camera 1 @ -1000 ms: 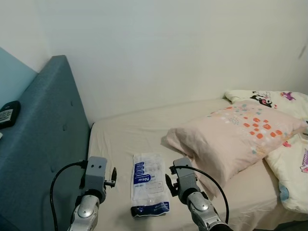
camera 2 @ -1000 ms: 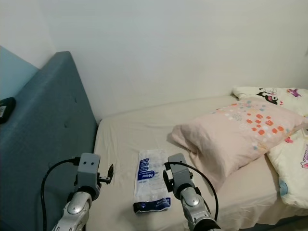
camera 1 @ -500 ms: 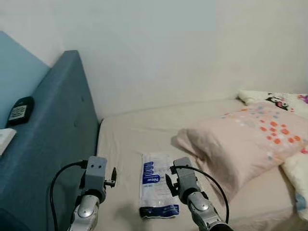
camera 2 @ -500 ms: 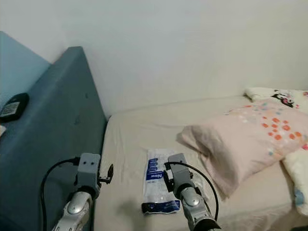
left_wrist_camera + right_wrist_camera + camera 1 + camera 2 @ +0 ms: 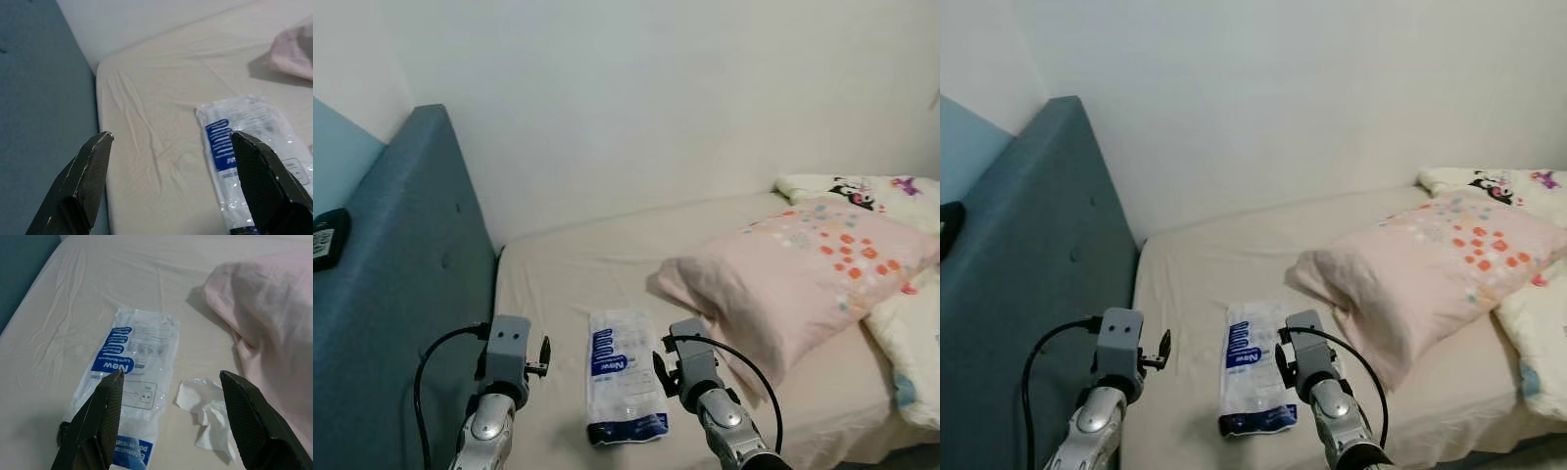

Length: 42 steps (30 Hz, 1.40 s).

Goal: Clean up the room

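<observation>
Nothing on the bed has shifted since half a second ago; only the camera swung. Both grippers, left point(image 5: 168, 183) and right point(image 5: 168, 418), stay spread wide and empty. Between them lies a plastic packet point(image 5: 623, 386); a crumpled tissue point(image 5: 208, 413) sits by the right one, a pink pillow point(image 5: 803, 274) beyond.

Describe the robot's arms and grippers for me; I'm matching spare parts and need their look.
Both arms are silver metal with rounded joints, each topped by a boxy grey wrist housing. A black cable loops from each housing back along the arm. The left gripper and right gripper each have two long, flat, tapering black fingers with a matte finish. No markings are legible.
</observation>
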Available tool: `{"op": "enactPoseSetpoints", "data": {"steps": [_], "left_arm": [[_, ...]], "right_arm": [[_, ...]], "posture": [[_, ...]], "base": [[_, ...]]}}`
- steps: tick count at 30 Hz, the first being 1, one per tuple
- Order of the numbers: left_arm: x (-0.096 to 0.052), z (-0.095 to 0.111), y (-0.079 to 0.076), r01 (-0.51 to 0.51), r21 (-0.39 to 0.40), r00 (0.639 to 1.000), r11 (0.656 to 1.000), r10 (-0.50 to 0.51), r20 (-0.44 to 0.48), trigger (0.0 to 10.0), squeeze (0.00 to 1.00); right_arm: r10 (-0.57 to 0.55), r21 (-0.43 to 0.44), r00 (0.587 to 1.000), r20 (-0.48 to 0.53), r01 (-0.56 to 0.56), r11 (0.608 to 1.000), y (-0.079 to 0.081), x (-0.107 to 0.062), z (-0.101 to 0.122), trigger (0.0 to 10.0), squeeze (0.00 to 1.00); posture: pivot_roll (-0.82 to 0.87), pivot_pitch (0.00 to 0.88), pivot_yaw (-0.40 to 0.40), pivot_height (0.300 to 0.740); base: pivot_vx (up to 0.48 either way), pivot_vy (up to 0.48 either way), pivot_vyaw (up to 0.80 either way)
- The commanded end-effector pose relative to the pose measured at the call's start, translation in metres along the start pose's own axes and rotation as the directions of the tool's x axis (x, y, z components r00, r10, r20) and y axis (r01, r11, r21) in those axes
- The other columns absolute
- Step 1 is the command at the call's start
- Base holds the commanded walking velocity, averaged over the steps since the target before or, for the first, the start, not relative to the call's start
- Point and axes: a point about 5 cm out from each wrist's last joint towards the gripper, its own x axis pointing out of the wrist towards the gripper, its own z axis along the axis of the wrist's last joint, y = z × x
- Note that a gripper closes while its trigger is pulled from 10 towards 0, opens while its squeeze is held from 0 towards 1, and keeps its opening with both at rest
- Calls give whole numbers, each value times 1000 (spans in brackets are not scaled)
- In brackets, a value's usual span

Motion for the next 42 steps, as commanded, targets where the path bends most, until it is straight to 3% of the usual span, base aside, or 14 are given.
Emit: {"op": "enactPoseSetpoints", "data": {"steps": [1, 6, 23, 28, 34, 42], "left_arm": [[0, 3, 1, -9, -1, 1000, 1000, 9, 16, 10000, 0], [0, 0, 5, -28, -31, 1000, 999, 28, -3, 10000, 0], [-2, 0, 6, -37, -27, 999, 999, 37, -2, 10000, 0], [-1, 0, 4, -25, 5, 1000, 1000, 25, -1, 10000, 0], [-1, 0, 5, -47, -38, 999, 998, 47, -12, 10000, 0], [0, -2, 8, -79, -23, 997, 997, 79, -24, 10000, 0]], "right_arm": [[1, 21, 1000, 7, -2, 1000, 2, -1, -1, 10000, 0], [4, 23, 1000, 7, -4, 1000, 2, -1, -1, 10000, 0], [9, 24, 1000, 7, -9, 1000, 3, -1, -1, 10000, 0], [8, 24, 1000, 6, -8, 1000, 3, -1, -1, 10000, 0], [7, 27, 1000, 6, -8, 1000, 3, -1, -1, 10000, 0], [9, 28, 1000, 7, -9, 1000, 3, 0, 0, 10000, 0]], "posture": [[13, 10, 3, 740], [14, 14, 1, 740], [15, 21, -5, 740], [15, 22, -3, 740], [15, 23, -3, 740], [17, 24, -4, 740]], "base": [[0, -480, 0], [0, -96, 0], [0, 0, 0], [0, -480, 0], [0, -78, 0], [0, 0, 0]]}}
